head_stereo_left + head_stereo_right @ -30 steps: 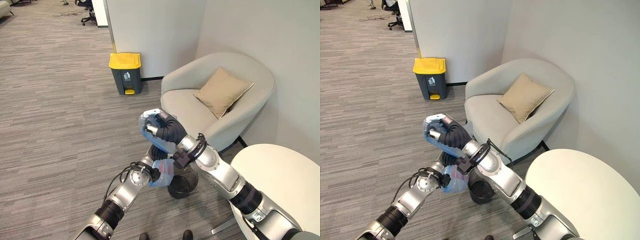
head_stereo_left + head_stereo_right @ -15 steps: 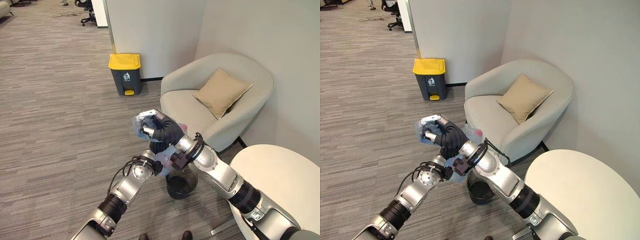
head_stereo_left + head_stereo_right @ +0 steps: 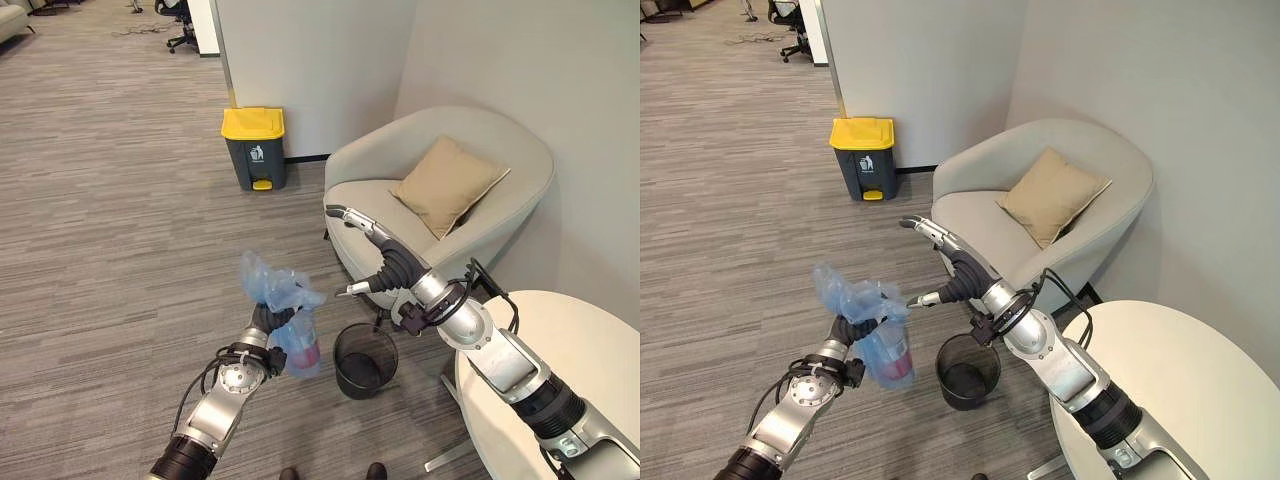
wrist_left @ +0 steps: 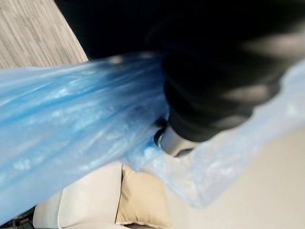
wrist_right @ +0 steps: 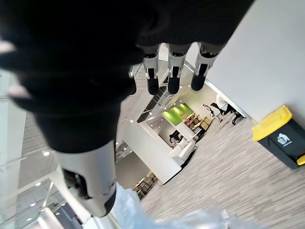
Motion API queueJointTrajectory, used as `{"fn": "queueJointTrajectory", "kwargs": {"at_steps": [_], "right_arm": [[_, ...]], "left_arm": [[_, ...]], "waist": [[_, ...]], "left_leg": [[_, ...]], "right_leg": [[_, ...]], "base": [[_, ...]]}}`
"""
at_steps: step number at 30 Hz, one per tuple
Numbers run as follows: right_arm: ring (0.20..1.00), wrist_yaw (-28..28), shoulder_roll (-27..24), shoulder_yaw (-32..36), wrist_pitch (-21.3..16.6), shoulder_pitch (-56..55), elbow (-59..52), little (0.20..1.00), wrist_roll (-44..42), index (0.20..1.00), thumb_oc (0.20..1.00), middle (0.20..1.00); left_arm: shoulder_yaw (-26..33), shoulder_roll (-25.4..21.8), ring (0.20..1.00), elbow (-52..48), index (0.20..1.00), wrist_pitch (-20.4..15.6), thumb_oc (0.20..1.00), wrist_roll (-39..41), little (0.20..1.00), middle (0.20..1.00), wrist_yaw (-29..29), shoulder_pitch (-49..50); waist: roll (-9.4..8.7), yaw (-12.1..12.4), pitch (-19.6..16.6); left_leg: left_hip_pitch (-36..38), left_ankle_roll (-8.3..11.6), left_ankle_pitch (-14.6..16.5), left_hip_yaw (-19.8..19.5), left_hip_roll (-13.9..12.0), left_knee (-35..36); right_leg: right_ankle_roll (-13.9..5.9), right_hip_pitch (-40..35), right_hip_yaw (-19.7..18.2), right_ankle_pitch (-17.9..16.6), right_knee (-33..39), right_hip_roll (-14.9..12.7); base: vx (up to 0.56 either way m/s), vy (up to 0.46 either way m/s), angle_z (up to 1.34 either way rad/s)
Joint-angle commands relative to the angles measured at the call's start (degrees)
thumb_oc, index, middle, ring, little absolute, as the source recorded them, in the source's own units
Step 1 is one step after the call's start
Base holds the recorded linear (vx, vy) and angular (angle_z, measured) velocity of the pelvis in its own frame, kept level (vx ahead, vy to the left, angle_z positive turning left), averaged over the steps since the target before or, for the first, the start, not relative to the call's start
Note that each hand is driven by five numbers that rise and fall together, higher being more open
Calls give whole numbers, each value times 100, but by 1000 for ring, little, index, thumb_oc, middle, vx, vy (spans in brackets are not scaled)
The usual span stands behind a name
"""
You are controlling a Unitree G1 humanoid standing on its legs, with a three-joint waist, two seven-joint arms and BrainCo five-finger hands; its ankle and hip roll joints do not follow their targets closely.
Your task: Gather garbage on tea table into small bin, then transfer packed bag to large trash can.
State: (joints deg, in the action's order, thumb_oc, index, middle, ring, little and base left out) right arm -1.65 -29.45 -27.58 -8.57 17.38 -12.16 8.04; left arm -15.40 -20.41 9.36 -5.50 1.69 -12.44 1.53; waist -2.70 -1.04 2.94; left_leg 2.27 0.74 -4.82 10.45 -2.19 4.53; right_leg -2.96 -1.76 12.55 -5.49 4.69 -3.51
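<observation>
A packed blue plastic bag with something pink inside hangs from my left hand, whose fingers are curled round its gathered neck; the bag's loose top sticks up above the hand. The same blue bag shows stretched past the left hand's cover in the left wrist view. To its right the small black bin stands on the carpet, without a liner. My right hand is open above the bin, fingers straight, apart from the bag. The large grey trash can with a yellow lid stands far back by the wall.
A beige armchair with a tan cushion stands behind the small bin. The round white tea table is at the lower right. Grey carpet stretches between me and the large can. Office chairs show at the far back.
My right hand let go of the bag's top, opened and swung right toward the armchair. The left hand carried the bag left, away from the small bin.
</observation>
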Motion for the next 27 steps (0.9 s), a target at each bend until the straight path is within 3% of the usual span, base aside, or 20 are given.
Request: {"fn": "queueJointTrajectory", "kwargs": {"at_steps": [1,11,16,27], "right_arm": [[1000,-216,42,197,-223,137,-292,1000,121,1000,1000,1000],[1000,183,-23,1119,149,-1631,1239,1000,-290,1000,1000,1000],[1000,260,373,1899,333,-2422,2611,1000,-809,1000,1000,1000],[1000,140,491,2246,339,-2473,3117,1000,-863,1000,1000,1000]], "left_arm": [[176,-170,200,68,200,-317,200,253,200,200,-46,-462],[1027,-333,200,654,200,-241,200,619,200,200,557,419],[1667,-329,200,1127,200,-190,200,880,200,200,908,1017],[1985,-172,200,1498,200,-96,200,1004,200,200,982,1248]], "waist": [[-167,22,-111],[-125,-25,-65],[-82,-22,-3],[-103,105,311]], "left_leg": [[149,80,703,-221,121,33],[141,106,672,-250,110,7],[109,130,654,-317,102,-34],[-360,186,716,-462,88,-597]], "right_leg": [[-372,-119,-261,799,-301,-74],[-339,-139,-196,852,-318,-45],[-305,-130,-138,913,-355,-40],[-228,-3,70,988,-477,-94]], "base": [[0,0,0],[-3,-10,0],[-12,-21,1],[-49,-25,11]]}}
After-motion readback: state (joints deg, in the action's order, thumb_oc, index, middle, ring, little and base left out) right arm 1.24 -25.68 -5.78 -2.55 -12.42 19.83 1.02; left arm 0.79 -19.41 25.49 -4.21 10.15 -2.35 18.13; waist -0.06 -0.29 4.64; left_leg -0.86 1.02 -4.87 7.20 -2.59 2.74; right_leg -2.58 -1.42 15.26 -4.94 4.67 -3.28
